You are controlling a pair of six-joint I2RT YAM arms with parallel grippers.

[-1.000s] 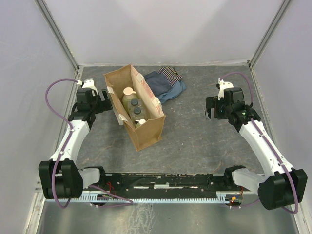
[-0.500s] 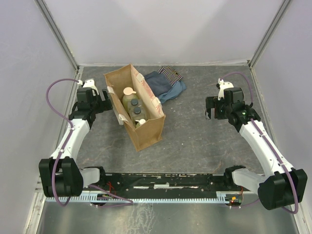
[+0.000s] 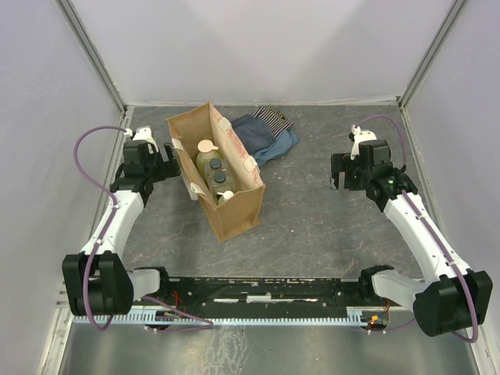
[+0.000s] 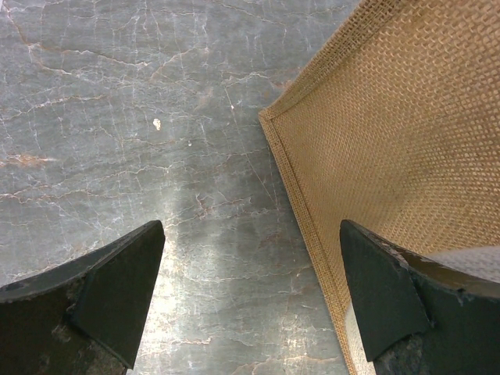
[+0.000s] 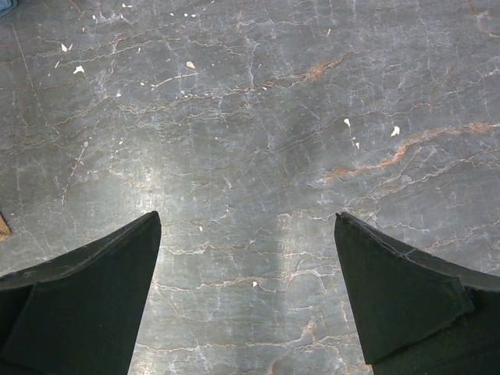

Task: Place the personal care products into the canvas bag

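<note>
The tan canvas bag (image 3: 234,207) stands upright left of centre, mouth open to the top. Inside it stand the personal care products: a green bottle with a beige cap (image 3: 206,153), two clear bottles with dark caps (image 3: 217,166) (image 3: 221,180) and a yellow one with a white pump (image 3: 226,196). My left gripper (image 3: 170,162) is open just left of the bag, holding nothing. In the left wrist view the left gripper (image 4: 250,234) is over bare floor, with the bag's woven wall (image 4: 406,133) beside the right finger. My right gripper (image 3: 334,175) (image 5: 247,223) hangs open and empty over the floor at the right.
Folded blue and striped cloths (image 3: 266,131) lie just behind the bag's right side. Grey walls close in the table at the back and both sides. The arm bases and a black rail (image 3: 266,291) run along the near edge.
</note>
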